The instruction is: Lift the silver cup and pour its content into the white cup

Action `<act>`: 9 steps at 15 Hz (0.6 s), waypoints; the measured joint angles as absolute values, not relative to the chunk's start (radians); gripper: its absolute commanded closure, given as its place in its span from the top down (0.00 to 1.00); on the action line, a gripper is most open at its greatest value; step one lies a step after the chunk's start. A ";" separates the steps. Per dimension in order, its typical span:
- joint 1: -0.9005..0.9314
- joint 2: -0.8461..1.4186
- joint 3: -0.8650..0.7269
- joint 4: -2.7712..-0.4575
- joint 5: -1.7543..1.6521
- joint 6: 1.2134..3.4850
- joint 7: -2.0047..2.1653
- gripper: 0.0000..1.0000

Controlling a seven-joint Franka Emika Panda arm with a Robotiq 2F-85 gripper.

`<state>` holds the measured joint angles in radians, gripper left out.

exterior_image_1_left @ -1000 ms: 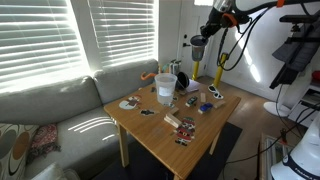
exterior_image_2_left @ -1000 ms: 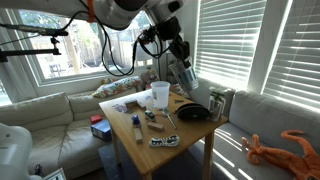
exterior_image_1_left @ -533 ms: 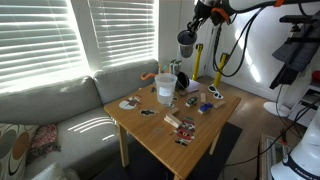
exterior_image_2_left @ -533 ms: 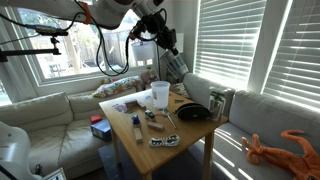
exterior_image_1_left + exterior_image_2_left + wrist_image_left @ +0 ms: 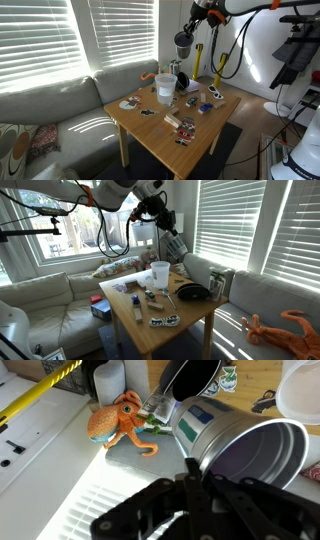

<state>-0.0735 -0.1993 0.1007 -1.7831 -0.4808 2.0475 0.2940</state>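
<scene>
My gripper (image 5: 188, 30) is shut on the silver cup (image 5: 183, 42) and holds it high in the air, above and behind the table. The cup is partly tilted. In the wrist view the silver cup (image 5: 240, 445) fills the right half, its open mouth showing, clamped between my fingers (image 5: 195, 478). It also shows under the gripper (image 5: 165, 225) as a grey cylinder (image 5: 177, 248). The white cup (image 5: 164, 88) stands upright on the wooden table (image 5: 190, 140), below and to one side of the held cup. It shows in the other views too (image 5: 159, 274) (image 5: 300, 390).
An open black case lies behind the white cup. The case (image 5: 193, 292) and several small items lie on the table. A yellow stand (image 5: 197, 62) rises behind it. An orange octopus toy (image 5: 118, 420) lies on the sofa (image 5: 50, 105).
My gripper has risen with the silver cup and moved sideways towards the space over the white cup. In the last half second it has barely shifted.
</scene>
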 measured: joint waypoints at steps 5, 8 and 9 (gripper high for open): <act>-0.041 -0.173 0.133 -1.783 -0.566 2.049 0.292 0.01; -0.007 -0.139 0.162 -1.781 -0.653 2.049 0.296 0.01; 0.004 -0.127 0.169 -1.779 -0.684 2.049 0.297 0.01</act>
